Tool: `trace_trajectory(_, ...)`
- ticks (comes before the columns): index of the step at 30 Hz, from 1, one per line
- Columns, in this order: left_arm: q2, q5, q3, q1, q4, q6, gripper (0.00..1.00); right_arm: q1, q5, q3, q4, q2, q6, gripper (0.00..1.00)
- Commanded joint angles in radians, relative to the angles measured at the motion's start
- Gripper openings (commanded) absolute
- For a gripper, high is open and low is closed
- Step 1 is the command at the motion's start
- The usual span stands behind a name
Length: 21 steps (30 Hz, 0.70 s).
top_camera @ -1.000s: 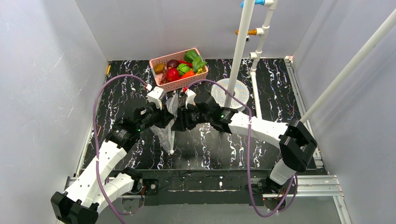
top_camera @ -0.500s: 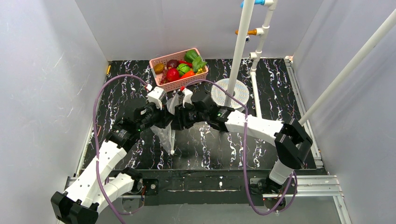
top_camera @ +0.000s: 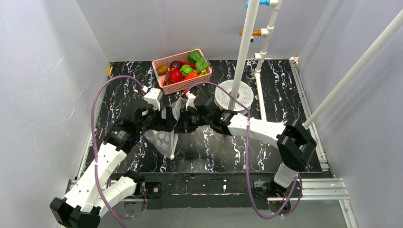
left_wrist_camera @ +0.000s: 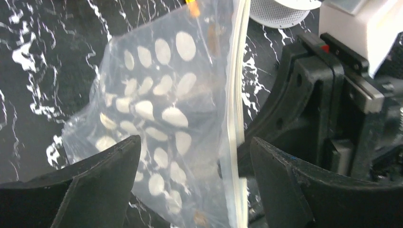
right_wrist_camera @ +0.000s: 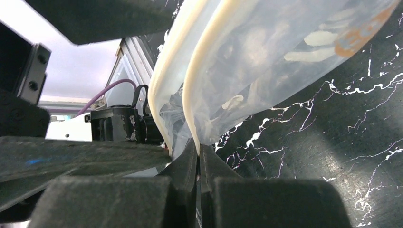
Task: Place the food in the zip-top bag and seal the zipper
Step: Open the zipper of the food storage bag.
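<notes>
The zip-top bag [top_camera: 164,139], clear with white dots, hangs above the table between the two arms. My right gripper [right_wrist_camera: 198,148] is shut on one lip of the zipper [right_wrist_camera: 199,76], and the other lip stands free beside it, so the mouth gapes. My left gripper [left_wrist_camera: 195,159] is open; the bag [left_wrist_camera: 161,109] and its zipper [left_wrist_camera: 236,95] hang between the spread fingers [left_wrist_camera: 100,180], ungripped. In the top view the left gripper [top_camera: 167,125] and right gripper [top_camera: 182,123] face each other. The food [top_camera: 183,70] lies in the pink basket [top_camera: 164,61] behind them.
A white pole [top_camera: 243,52] rises from a round white base [top_camera: 240,92] just behind the right arm. A second white pipe stand [top_camera: 262,47] is behind it, and a slanted white bar [top_camera: 356,66] crosses the right side. Grey walls enclose the table.
My left gripper has opened and let go of the bag, drawing back a little to the left. My right gripper has shut on the bag's mouth edge. The bag has sagged and spread lower left.
</notes>
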Motion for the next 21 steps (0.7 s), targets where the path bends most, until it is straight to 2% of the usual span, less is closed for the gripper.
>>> trace_trajectory(1, -0.012, -0.006, 0.106, -0.011, -0.271, -0.078, 0.84, -0.006, 0.035, 0.009, 0.058, -0.033, 0.069, 0.01)
trace_trajectory(6, -0.028, 0.002, 0.137, -0.015, -0.378, -0.152, 0.74, -0.004, 0.063, 0.038, 0.030, -0.013, 0.122, 0.01)
trace_trajectory(10, -0.034, -0.087, 0.146, -0.040, -0.402, -0.210, 0.65, 0.006, 0.093, 0.045, 0.016, -0.006, 0.160, 0.01)
trace_trajectory(17, 0.079, -0.346, 0.254, -0.181, -0.453, -0.232, 0.72, 0.023, 0.151, 0.048, -0.022, -0.018, 0.176, 0.01)
trace_trajectory(21, 0.138, -0.516, 0.301, -0.266, -0.487, -0.297, 0.77, 0.024, 0.158, 0.053, -0.031, -0.023, 0.182, 0.01)
